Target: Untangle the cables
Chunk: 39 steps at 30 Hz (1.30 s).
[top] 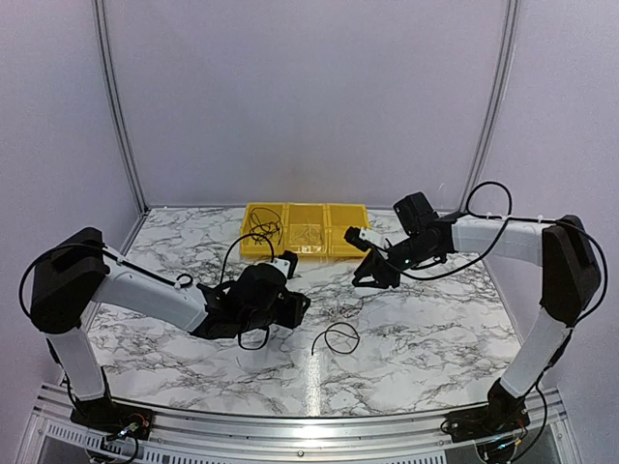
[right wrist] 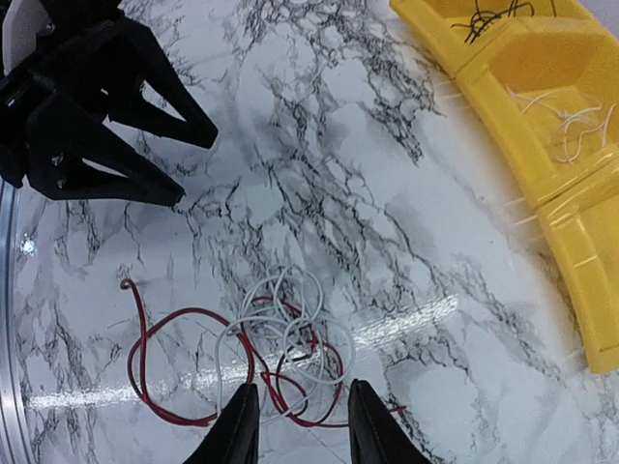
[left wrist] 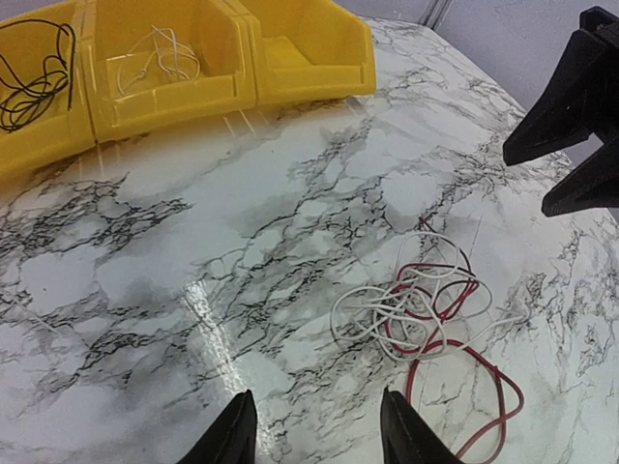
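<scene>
The cables are a small tangle of thin red and white wires lying on the marble table between my two grippers. In the left wrist view the tangle lies ahead and to the right of my open, empty left gripper, with a red loop trailing off beside the right fingertip. In the right wrist view the tangle lies just ahead of my open, empty right gripper, which is well above the table. In the top view the left gripper is left of the tangle and the right gripper is behind it to the right.
A yellow three-compartment bin stands at the back; its left compartment holds black wires, the middle one a pale wire. The red loop shows dark in the top view. The right gripper's fingers show at the left wrist view's right edge.
</scene>
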### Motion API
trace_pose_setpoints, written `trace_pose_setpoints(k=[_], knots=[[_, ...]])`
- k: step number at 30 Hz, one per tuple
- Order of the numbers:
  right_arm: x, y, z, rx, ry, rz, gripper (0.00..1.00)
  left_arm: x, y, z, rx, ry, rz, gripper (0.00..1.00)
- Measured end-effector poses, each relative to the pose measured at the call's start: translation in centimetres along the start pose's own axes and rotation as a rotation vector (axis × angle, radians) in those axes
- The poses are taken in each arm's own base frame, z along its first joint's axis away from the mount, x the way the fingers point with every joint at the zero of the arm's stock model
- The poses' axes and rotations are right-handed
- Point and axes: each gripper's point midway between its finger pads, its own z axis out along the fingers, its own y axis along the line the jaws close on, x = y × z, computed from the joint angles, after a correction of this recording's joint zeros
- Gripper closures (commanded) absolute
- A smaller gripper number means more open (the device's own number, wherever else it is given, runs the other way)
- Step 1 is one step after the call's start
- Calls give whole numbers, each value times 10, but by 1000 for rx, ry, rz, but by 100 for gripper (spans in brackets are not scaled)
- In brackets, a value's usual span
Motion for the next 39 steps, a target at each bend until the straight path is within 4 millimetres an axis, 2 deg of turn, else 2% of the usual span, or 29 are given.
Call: trace_pose_setpoints(k=[4, 12, 18, 22, 25, 29, 34, 39], knots=[[25, 7, 8, -24, 59, -7, 68, 8, -16, 16, 70, 50, -5, 49], [35, 0, 19, 45, 129, -115, 67, 12, -39, 35, 163, 90, -34, 52], [45, 8, 45, 73, 216, -206, 66, 16, -35, 42, 182, 119, -75, 58], [54, 7, 58, 99, 267, -229, 66, 13, -31, 44, 190, 120, -100, 72], [59, 2, 62, 125, 293, -234, 66, 12, -30, 46, 201, 119, -116, 72], [61, -5, 62, 157, 307, -240, 77, 16, -30, 50, 214, 126, -127, 66], [59, -8, 62, 175, 307, -245, 85, 23, -33, 56, 229, 146, -141, 57], [59, -7, 63, 176, 308, -243, 99, 10, -45, 61, 269, 131, -160, 57]])
